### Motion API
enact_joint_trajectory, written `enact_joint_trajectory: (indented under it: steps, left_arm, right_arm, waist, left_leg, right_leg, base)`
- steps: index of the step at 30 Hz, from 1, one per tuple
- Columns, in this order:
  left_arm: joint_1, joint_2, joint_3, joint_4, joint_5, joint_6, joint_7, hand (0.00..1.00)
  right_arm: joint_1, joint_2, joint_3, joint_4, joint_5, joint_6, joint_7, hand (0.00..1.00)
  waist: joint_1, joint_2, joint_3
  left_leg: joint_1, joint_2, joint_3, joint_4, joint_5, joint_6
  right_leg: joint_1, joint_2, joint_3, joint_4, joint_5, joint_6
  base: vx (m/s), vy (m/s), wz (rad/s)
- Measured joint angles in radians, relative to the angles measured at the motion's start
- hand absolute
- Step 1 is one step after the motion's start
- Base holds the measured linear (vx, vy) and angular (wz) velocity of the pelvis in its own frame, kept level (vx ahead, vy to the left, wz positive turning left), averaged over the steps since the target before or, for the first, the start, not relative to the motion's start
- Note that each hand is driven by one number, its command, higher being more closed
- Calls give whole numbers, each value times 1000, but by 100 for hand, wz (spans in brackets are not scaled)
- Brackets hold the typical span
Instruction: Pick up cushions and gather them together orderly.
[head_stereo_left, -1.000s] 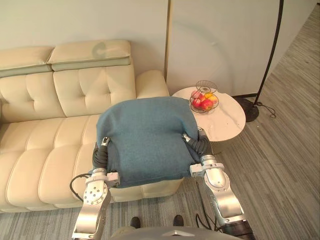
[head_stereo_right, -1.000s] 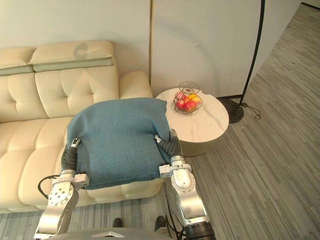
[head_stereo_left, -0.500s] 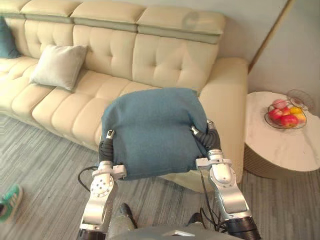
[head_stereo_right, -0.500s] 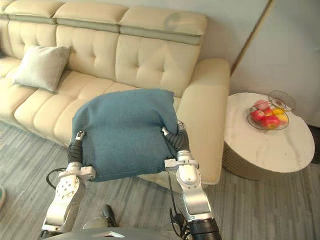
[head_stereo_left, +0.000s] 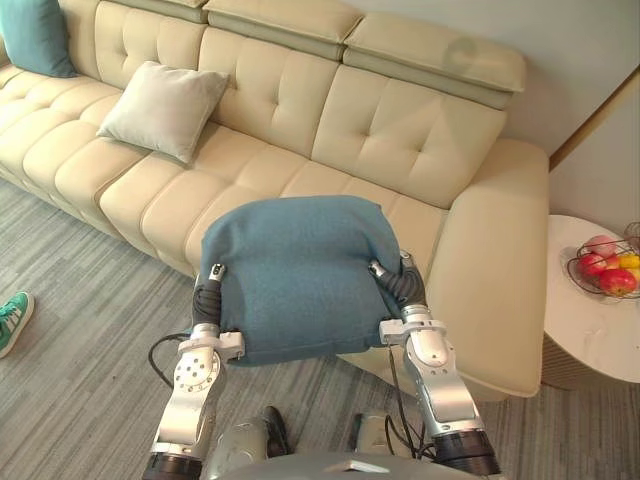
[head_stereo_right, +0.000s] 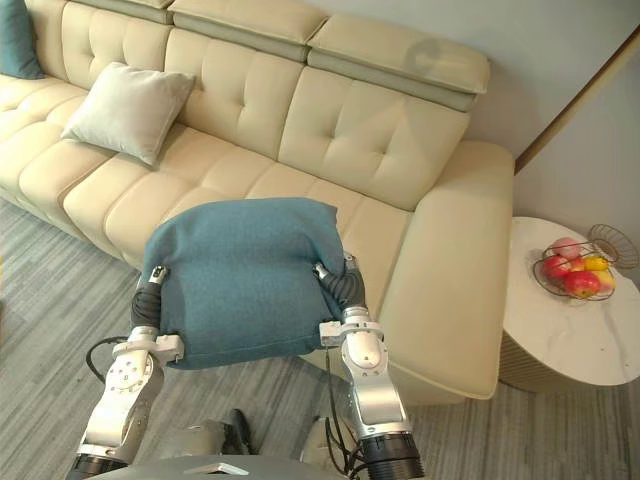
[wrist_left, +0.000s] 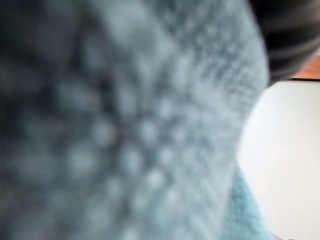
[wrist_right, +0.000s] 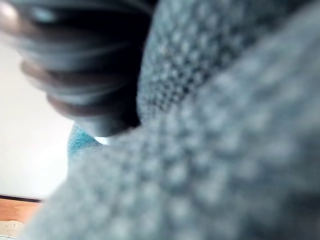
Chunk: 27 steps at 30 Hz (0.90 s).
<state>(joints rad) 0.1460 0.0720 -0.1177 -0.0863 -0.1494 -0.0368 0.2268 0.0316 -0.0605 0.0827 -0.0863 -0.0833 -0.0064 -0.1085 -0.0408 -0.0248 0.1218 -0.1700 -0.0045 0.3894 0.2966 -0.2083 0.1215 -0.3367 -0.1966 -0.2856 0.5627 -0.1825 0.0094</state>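
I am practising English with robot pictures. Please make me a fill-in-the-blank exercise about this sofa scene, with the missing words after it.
1. The left hand and the right hand hold a ____ cushion between them.
2. The pale grey cushion lies on the cream ____.
3. On the round table, the wire basket holds ____.
Missing words: blue; sofa; fruit.

A big cushion (head_stereo_left: 295, 270) is sitting between your left hand (head_stereo_left: 207, 296) and right hand (head_stereo_left: 396, 284), in front of the sofa (head_stereo_left: 400, 140). A small cushion (head_stereo_left: 165, 108) is leaning on the sofa back to your left, with another cushion (head_stereo_left: 38, 35) sitting further left. A table (head_stereo_left: 590, 335) carrying a fruit basket (head_stereo_left: 606, 270) is standing right of the sofa.
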Motion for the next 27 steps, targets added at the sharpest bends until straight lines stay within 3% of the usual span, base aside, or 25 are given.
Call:
enact_joint_trajectory:
  steps: [2, 3, 5, 6, 7, 8, 9, 11, 13, 16, 18, 20, 21, 22, 23, 25, 27]
  left_arm:
    - [-1, 0, 0, 0, 9, 0, -4, 100]
    - [-1, 1, -1, 0, 19, 1, -15, 100]
    - [-1, 1, -12, -1, 37, 5, -26, 100]
    - [-1, 1, -23, -3, 46, 6, -38, 100]
    - [-1, 1, -27, -6, 47, 5, -42, 100]
    - [-8, -1, -46, -10, 53, 5, -52, 100]
    - [-10, -4, -54, -11, 55, 6, -57, 100]
    - [-11, -10, -55, -4, 55, 8, -58, 100]
    - [5, -30, -55, 15, 54, 15, -60, 100]
    - [11, -36, -52, 9, 51, 11, -60, 100]
    - [10, -38, -50, 2, 47, 1, -60, 100]
    - [20, -42, -49, -1, 46, -1, -64, 100]
    - [38, -56, -48, -8, 46, -2, -69, 100]
    - [49, -65, -47, -17, 47, -2, -69, 100]
    - [62, -72, -31, -11, 47, -2, -69, 100]
    - [81, -66, 6, -37, 47, 0, -64, 100]
    - [110, -67, 10, -48, 46, 6, -58, 100]
  right_arm:
    - [0, -1, -1, 0, 7, 0, 2, 100]
    - [4, -6, -9, -1, 16, 0, 12, 100]
    - [25, -17, -16, -19, 18, 0, 14, 100]
    - [63, -30, -17, -55, 41, -1, 14, 100]
    - [80, -34, -18, -65, 51, -10, 14, 100]
    - [107, -37, -38, -74, 64, -20, 15, 100]
    - [108, -36, -49, -74, 78, -20, 15, 100]
    - [110, -46, -49, -77, 80, -19, 15, 100]
    - [149, -70, -43, -146, 80, -15, 15, 100]
    - [145, -70, -43, -236, 80, -25, 14, 100]
    - [135, -69, -43, -251, 80, -31, 14, 100]
    - [138, -69, -43, -250, 80, -31, 14, 100]
    - [148, -73, -42, -250, 79, -32, 14, 100]
    - [149, -80, -39, -252, 79, -32, 15, 100]
    - [151, -72, -20, -225, 78, -27, 14, 100]
    - [162, -49, 24, -226, 78, -26, 14, 100]
    - [161, -48, 39, -226, 77, -26, 15, 100]
  waist:
    - [-16, 11, 7]
    - [-37, 11, 9]
    - [-58, 6, 8]
    - [-71, 6, 7]
    - [-76, 10, 5]
    - [-87, 32, 1]
    - [-85, 51, 1]
    - [-82, 55, 0]
    - [-70, 54, 3]
    - [-39, 55, 1]
    - [-19, 54, 2]
    - [-13, 49, 5]
    - [-14, 76, -2]
    - [-13, 99, -4]
    - [-19, 98, 10]
    - [-6, 49, 19]
    - [13, 51, 18]
  left_leg:
    - [47, -29, 13, -71, 6, -9]
    - [96, -54, 12, -132, 16, -26]
    - [150, -92, -2, -175, 23, -37]
    - [179, -114, -21, -171, 4, -40]
    - [180, -117, -32, -157, -13, -42]
    - [165, -104, -66, -92, -57, -61]
    - [150, -80, -68, -50, -69, -83]
    - [136, -48, -64, 38, -65, -107]
    - [97, 22, -32, 332, -23, -160]
    - [-13, 115, 10, 512, -70, -112]
    - [-65, 167, 2, 479, -105, -111]
    - [-87, 189, -45, 334, -112, -129]
    - [-58, 191, -122, 89, -26, -168]
    - [-36, 207, -157, -17, 53, -182]
    - [-7, 213, -140, -25, 160, -248]
    - [7, 169, -172, 24, 139, -250]
    - [16, 155, -216, 96, 86, -228]
  right_leg:
    - [-40, 84, -35, -141, 32, 18]
    - [-51, 117, -78, -255, 91, 17]
    - [-52, 124, -79, -323, 146, 9]
    - [-50, 137, -42, -360, 208, -45]
    - [-48, 141, -26, -361, 234, -75]
    - [-47, 138, -34, -343, 292, -113]
    - [-44, 142, -56, -327, 274, -117]
    - [-10, 149, -77, -325, 231, -126]
    - [119, 153, -67, -348, 171, -107]
    - [182, 148, 20, -388, 150, -89]
    - [198, 136, 85, -404, 150, -70]
    - [218, 93, 158, -385, 127, -9]
    - [201, 84, 205, -337, 94, 42]
    - [193, 102, 223, -317, 80, 62]
    - [177, 93, 274, -279, 50, 97]
    - [159, 86, 279, -261, 45, 85]
    - [169, 87, 317, -270, 58, 96]
  base:
    - [216, 117, 11]
    - [278, 80, 30]
    - [389, 61, 55]
    - [426, 34, 61]
    - [584, 7, 76]
    - [505, -8, 57]
    - [611, -11, 55]
    - [571, -29, 27]
    - [543, -8, 12]
    - [362, 105, -55]
    - [244, 179, -88]
    - [228, 320, -102]
    - [191, 355, -107]
    - [222, 503, -115]
    - [223, 418, -101]
    - [193, 218, -92]
    - [85, 115, -91]
